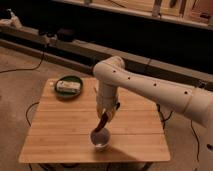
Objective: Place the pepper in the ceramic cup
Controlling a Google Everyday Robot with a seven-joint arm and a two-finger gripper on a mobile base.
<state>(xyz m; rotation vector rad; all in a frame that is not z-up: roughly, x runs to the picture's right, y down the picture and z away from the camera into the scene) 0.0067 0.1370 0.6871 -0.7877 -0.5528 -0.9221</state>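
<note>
The white ceramic cup [100,138] stands on the wooden table [55,131] near its front edge, a little right of centre. My gripper [103,120] hangs just above the cup, at the end of the white arm that comes in from the right. It holds the slim red pepper [102,123], which points down at a slant with its lower tip at the cup's rim. The black phone is hidden behind the arm.
A dark green round dish [69,86] with a pale block in it sits at the table's back left. Cables lie on the floor to the left and right of the table. A long low ledge runs behind the table.
</note>
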